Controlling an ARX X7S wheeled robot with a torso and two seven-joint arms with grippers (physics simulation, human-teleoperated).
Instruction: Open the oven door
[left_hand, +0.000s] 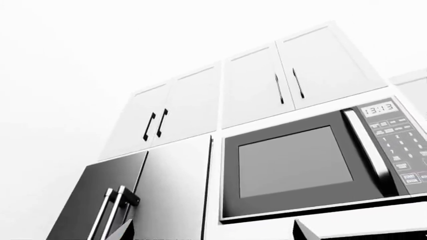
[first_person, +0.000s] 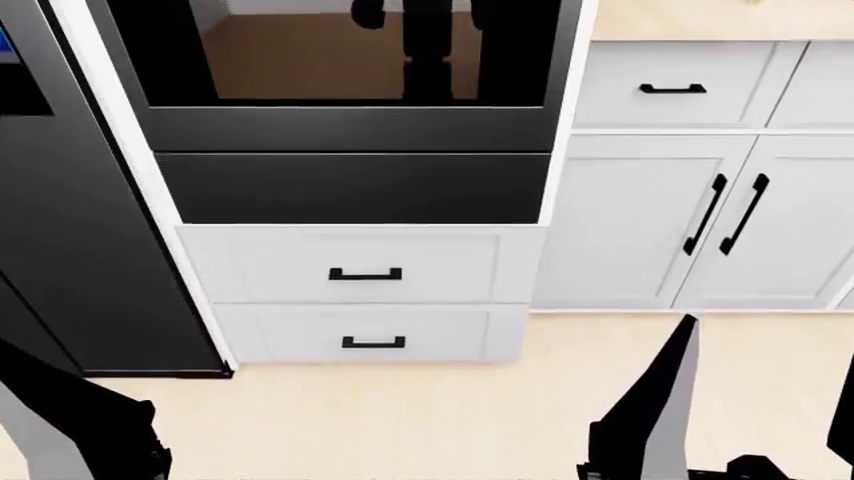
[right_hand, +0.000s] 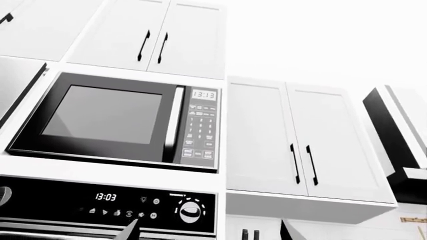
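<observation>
microwave (right_hand: 113, 120) clock — 13:13; oven control panel (right_hand: 107, 204) clock — 13:03

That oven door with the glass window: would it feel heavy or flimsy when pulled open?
Probably stiff and fairly heavy: the oven door is wide, with a big glass window. It likely swings as one rigid slab rather than flexing. Its glossy face looks slippery to push.
</observation>
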